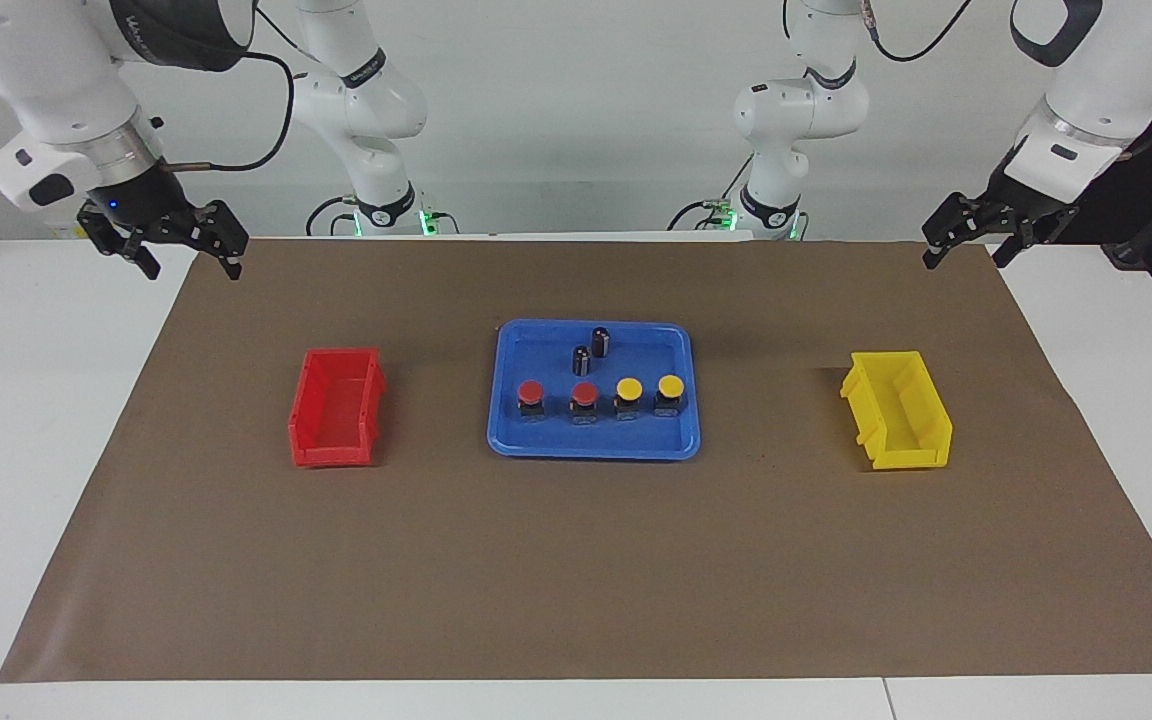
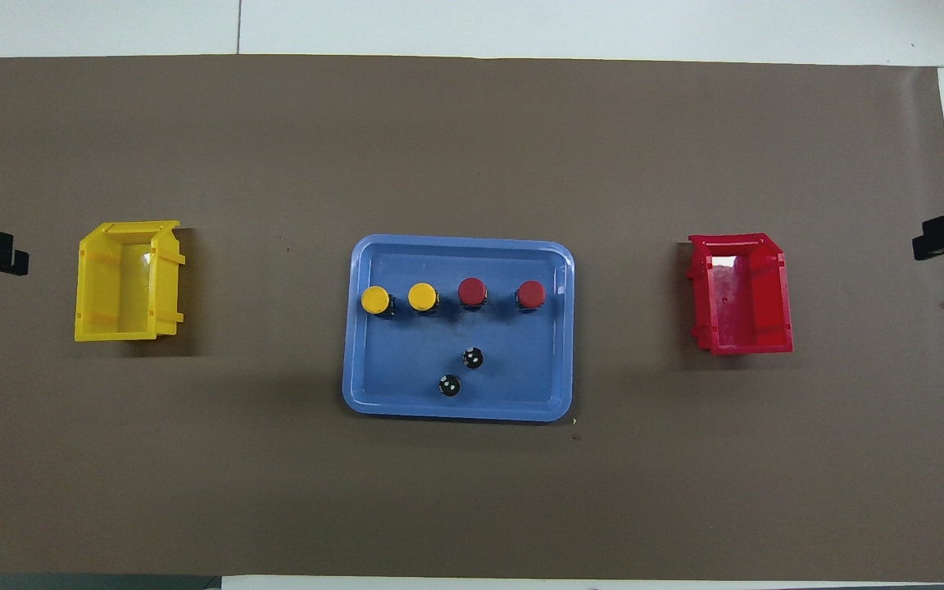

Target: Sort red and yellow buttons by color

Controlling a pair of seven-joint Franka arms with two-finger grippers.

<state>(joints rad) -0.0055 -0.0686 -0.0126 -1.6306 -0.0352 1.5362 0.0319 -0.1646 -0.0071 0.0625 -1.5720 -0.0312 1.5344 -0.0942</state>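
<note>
Four buttons stood rowed in the blue tray, unsorted; red bin at nine o'clock, yellow bin at three, presumably awaiting matching caps. Right gripper and left gripper waited raised, fingers spread, holding nothing.

two red buttons and two yellow buttons upright in one row in the blue tray

High facing camera looking across toward the robots, steep overhead camera looking forward, both sharing the brown paper mat, half a turn apart.
</note>
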